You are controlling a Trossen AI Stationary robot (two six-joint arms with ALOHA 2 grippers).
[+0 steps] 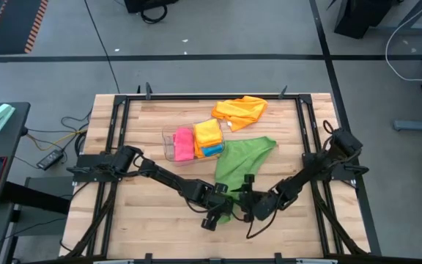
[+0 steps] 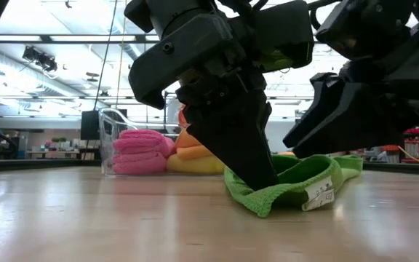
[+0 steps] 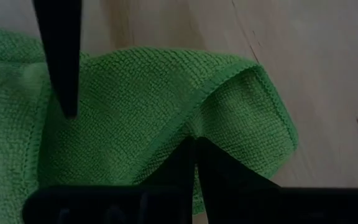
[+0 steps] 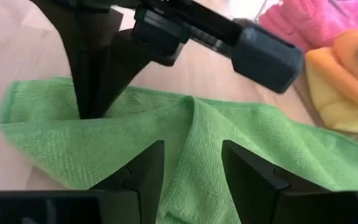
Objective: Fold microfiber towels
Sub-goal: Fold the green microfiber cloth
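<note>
A green microfiber towel lies rumpled on the wooden table, stretching from beside the bin toward the near edge. My left gripper is shut on its near end. My right gripper is open just to the right of it. Its two fingers stand low on either side of a raised ridge of the same towel, and I cannot tell whether they touch it. An orange towel lies crumpled at the far side. Pink, yellow and blue folded towels sit in the clear bin. My left gripper pinches the green towel between its two shut fingers at a hemmed edge near the towel's near end. The fingers come from above, slanting down. The held part is bunched low at the table, and the rest of the towel lies slack on the wood.
The clear bin with its folded towels stands just beyond the green towel. Bare wood shows at the near left and along the near edge. Black frame rails run along the table's sides.
</note>
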